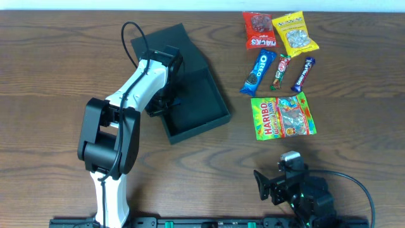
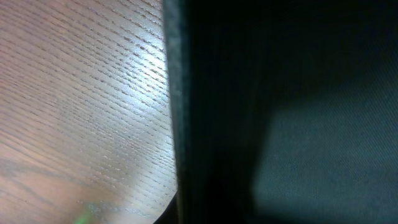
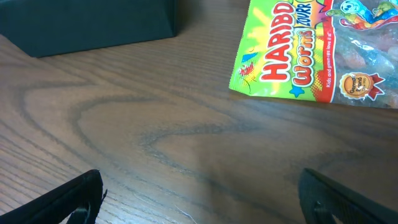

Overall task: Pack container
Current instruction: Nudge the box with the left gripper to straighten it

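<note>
Box [image 1: 199, 95] left of the table's [image 1: 50, 63] middle looks light, stiff cardboard, best pinched by a thin wall; left gripper [image 1: 162, 103] there, grip unclear, right gripper [image 3: 199, 202] spread wide.

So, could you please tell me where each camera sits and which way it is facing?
Overhead: above the brown wooden table, looking straight down; left arm and right arm show.
Left wrist: close against the matte dark grey-teal cardboard box; a black fingertip shows at the bottom edge.
Right wrist: low over the table, facing the green-yellow Haribo plastic bag; its fingers at the bottom corners.
Shared: all three show the box.
</note>
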`<act>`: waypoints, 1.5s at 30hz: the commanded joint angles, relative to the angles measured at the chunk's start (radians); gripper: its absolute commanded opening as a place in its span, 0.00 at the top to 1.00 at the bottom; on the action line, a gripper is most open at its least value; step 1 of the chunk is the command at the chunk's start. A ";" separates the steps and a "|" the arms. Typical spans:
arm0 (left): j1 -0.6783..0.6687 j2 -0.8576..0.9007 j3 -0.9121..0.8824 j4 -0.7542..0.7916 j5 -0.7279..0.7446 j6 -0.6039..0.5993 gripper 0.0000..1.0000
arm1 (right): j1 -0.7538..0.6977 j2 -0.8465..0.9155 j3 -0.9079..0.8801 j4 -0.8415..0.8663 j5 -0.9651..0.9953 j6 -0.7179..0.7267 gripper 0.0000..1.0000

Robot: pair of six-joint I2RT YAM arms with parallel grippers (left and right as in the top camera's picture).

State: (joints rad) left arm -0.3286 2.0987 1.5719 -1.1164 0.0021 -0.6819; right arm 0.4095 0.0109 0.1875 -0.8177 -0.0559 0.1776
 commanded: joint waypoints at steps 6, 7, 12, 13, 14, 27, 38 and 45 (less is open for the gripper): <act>-0.008 0.011 0.002 0.135 -0.014 0.299 0.94 | 0.005 -0.005 -0.006 -0.002 -0.003 -0.010 0.01; -0.011 0.011 0.002 0.155 -0.022 0.352 0.94 | 0.005 -0.005 -0.006 -0.002 -0.003 -0.010 0.01; -0.012 0.011 0.002 0.210 -0.073 0.577 0.94 | 0.005 -0.005 -0.006 -0.002 -0.003 -0.010 0.01; -0.012 0.011 0.002 0.222 -0.073 0.625 0.94 | 0.005 -0.005 -0.006 -0.002 -0.003 -0.010 0.01; -0.012 0.011 0.002 0.230 -0.073 0.651 0.94 | 0.005 -0.005 -0.006 -0.002 -0.003 -0.010 0.01; -0.012 0.011 0.002 0.245 -0.060 0.421 0.94 | 0.005 -0.005 -0.006 -0.002 -0.003 -0.010 0.01; -0.012 0.011 0.002 0.228 -0.031 0.323 0.94 | 0.005 -0.005 -0.006 -0.002 -0.003 -0.010 0.01; -0.012 0.010 0.005 0.221 -0.034 0.345 0.05 | 0.005 -0.005 -0.006 -0.002 -0.003 -0.010 0.01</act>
State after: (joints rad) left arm -0.3424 2.0987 1.5723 -0.8852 -0.0265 -0.3260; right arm 0.4095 0.0109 0.1875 -0.8177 -0.0559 0.1776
